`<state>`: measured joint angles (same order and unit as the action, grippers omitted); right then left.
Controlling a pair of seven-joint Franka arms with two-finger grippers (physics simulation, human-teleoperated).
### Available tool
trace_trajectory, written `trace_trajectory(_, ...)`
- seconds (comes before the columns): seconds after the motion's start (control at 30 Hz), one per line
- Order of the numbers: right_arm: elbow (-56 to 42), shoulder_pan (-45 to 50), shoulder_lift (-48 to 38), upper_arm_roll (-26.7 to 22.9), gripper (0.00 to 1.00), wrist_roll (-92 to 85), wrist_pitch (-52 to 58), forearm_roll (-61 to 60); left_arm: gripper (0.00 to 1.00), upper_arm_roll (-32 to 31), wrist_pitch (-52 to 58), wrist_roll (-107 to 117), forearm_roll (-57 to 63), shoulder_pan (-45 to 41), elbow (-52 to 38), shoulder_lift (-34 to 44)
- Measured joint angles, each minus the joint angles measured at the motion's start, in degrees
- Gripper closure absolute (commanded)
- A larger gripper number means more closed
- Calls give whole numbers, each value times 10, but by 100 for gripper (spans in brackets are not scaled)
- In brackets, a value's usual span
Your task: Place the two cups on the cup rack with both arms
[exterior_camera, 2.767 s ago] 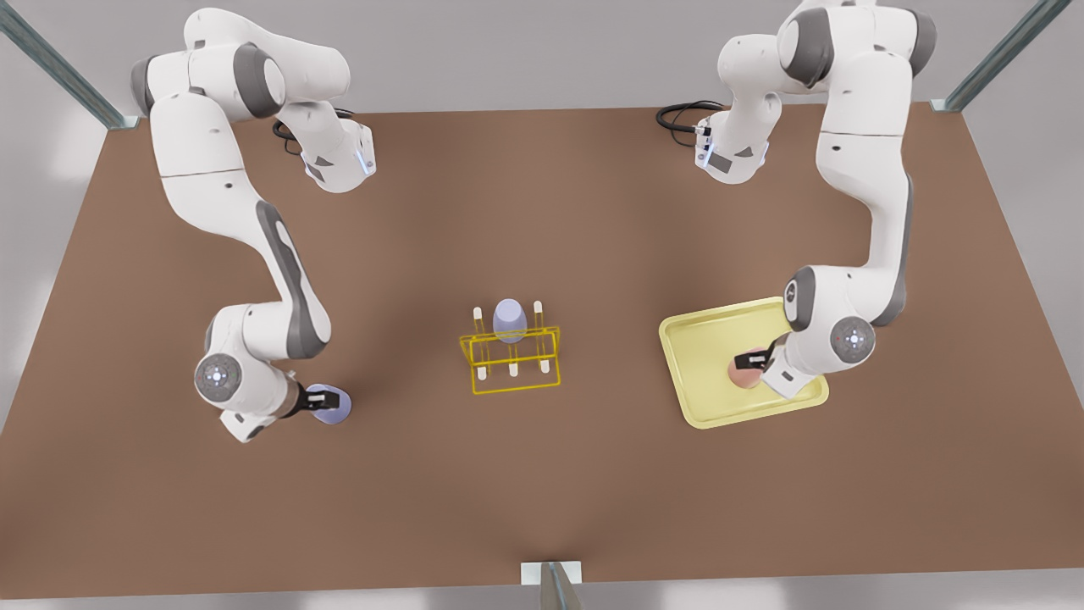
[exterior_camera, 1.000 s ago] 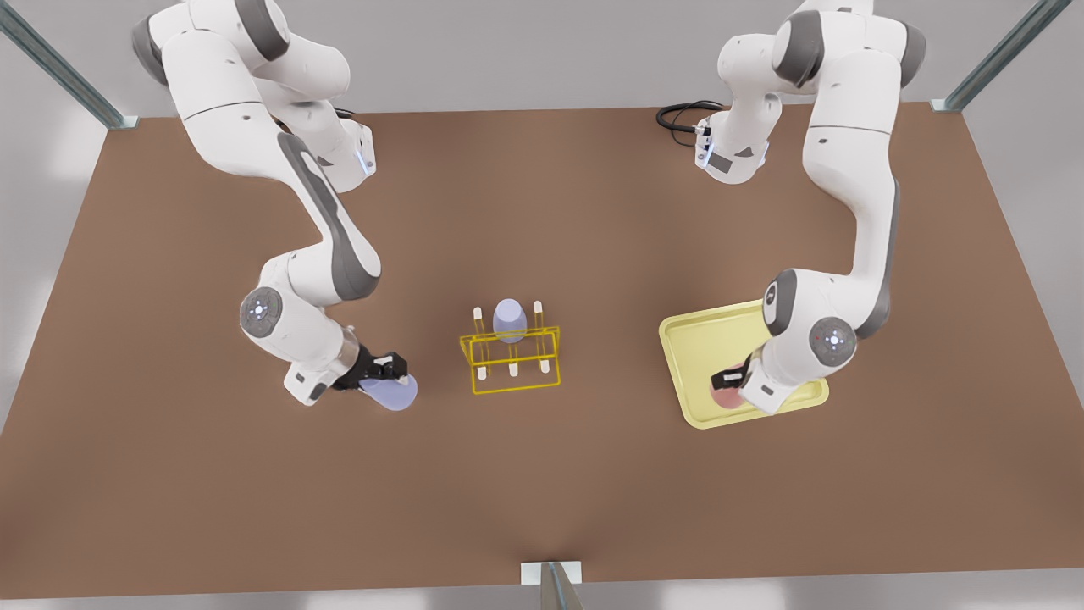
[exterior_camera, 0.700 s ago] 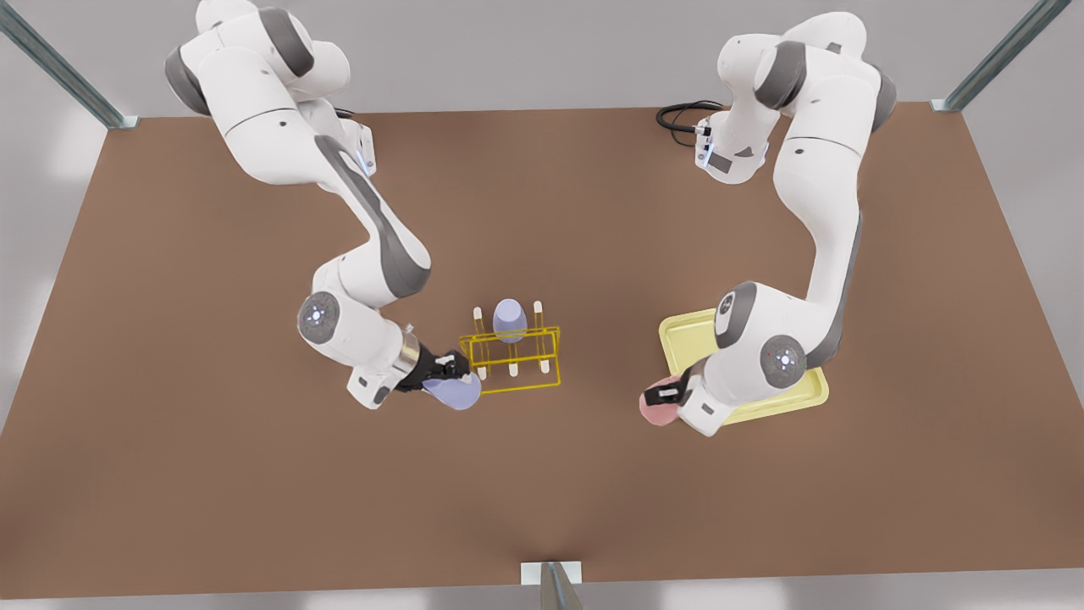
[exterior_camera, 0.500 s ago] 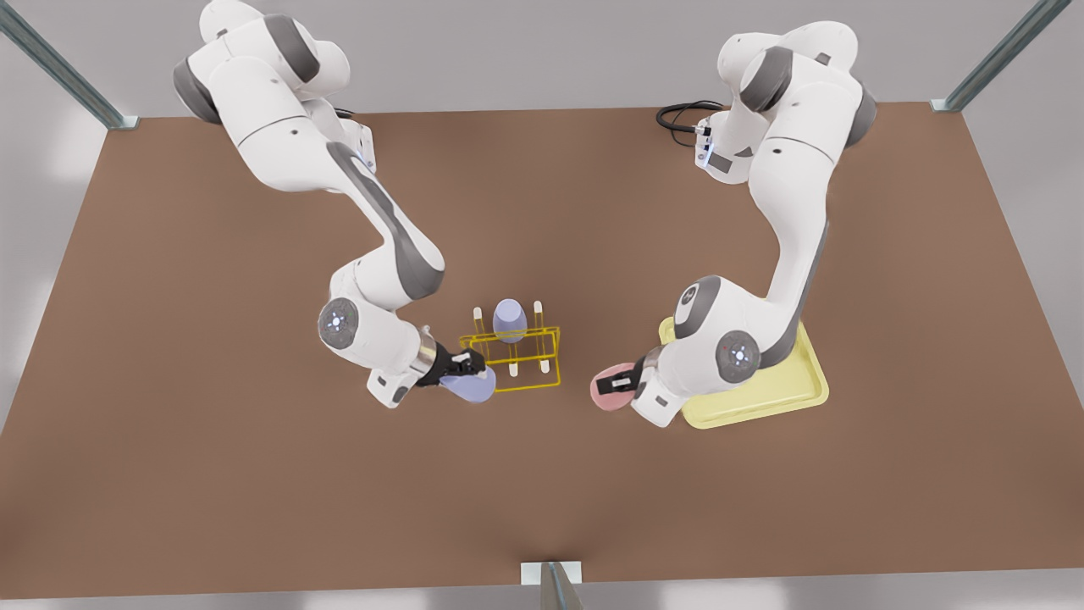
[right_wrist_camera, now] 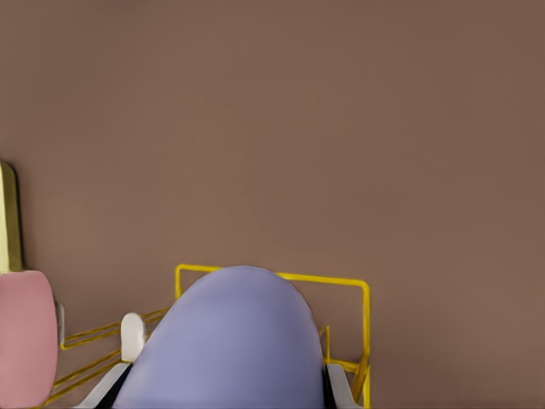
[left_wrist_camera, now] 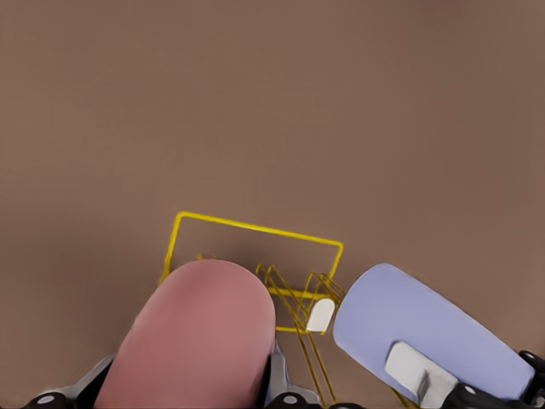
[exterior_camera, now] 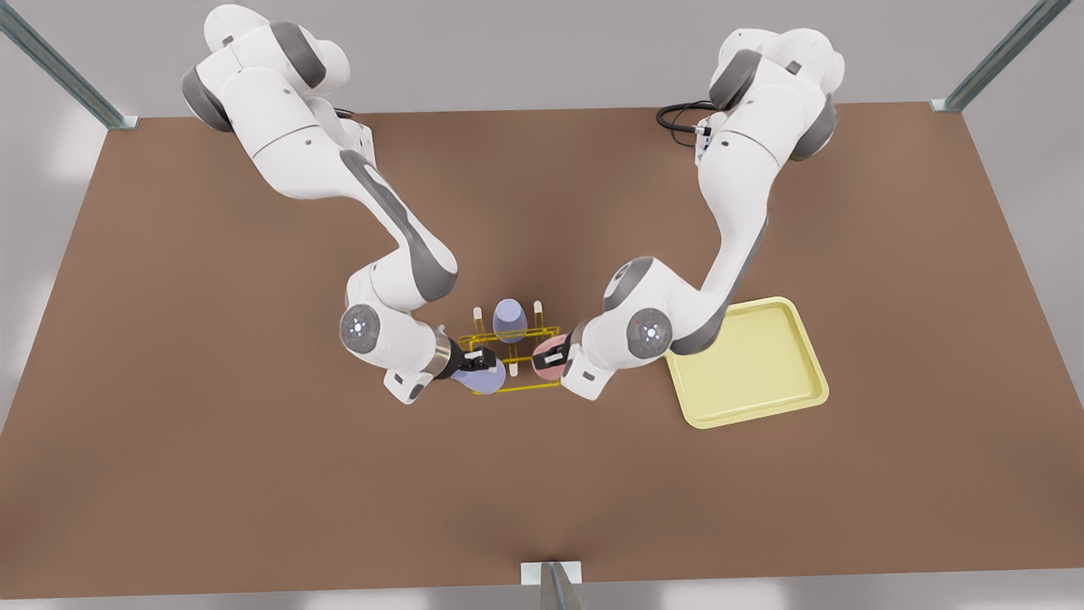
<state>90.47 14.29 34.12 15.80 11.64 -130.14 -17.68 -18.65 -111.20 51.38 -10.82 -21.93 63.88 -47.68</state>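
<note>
- The lavender cup (exterior_camera: 481,378) hangs at the near corner of the cup rack (exterior_camera: 542,335), on the front view's left, clamped in the right hand (exterior_camera: 479,363) — tilted, probably to line up with a peg.
- The pink cup (exterior_camera: 543,356) sits at the rack's opposite end, gripped by the left hand (exterior_camera: 555,357), likewise poised for a peg.
- Both forearms reach in low towards the rack.
- A second lavender cup (exterior_camera: 510,320) already rests on the rack's far row.
- Beyond the rack, on the front view's right, the tray (exterior_camera: 804,385) lies on the worktop (exterior_camera: 169,474).

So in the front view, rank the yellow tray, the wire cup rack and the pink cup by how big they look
Largest to smallest in the front view:
1. yellow tray
2. cup rack
3. pink cup, partly hidden by the left gripper holding it
</note>
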Motion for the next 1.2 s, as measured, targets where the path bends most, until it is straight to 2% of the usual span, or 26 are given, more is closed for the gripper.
trace_trajectory(0.07, 1, 1, 1, 0, 0, 1, 0, 0, 16, 1, -4, 14, 1, -2, -1, -5)
trace_trajectory(0.1, 4, 3, 1, 0, 0, 2, 0, 1, 12, 1, -5, 20, 2, -3, -1, -8)
trace_trajectory(0.13, 9, 4, 1, 0, 0, 3, 1, 2, 1, 1, -7, 27, 2, -4, -1, -9)
trace_trajectory(0.27, 22, 9, 1, 0, 0, 7, 2, 7, 0, 2, -10, 50, 4, -5, -1, -10)
trace_trajectory(0.33, 29, 9, 0, 0, 0, 19, 3, 22, 0, 2, 11, 56, 26, 28, -14, 5)
trace_trajectory(0.5, 34, 7, -3, 0, 0, -7, 1, -13, 0, 6, 188, -23, 172, 170, -55, 109)
trace_trajectory(0.57, 34, 6, -4, 1, 0, -19, 1, -20, 0, 39, 231, -86, 222, 174, 51, 216)
trace_trajectory(0.63, 34, 4, -8, 1, 0, -30, 5, -25, 0, 53, 265, -143, 239, 175, 85, 250)
trace_trajectory(0.97, 34, 9, -19, -2, 0, -12, 49, 12, 0, 54, 339, -350, 233, 169, 97, 246)
trace_trajectory(1.2, 31, 11, -15, -1, 0, 84, 77, 67, 0, 46, 351, -438, 232, 169, 97, 246)
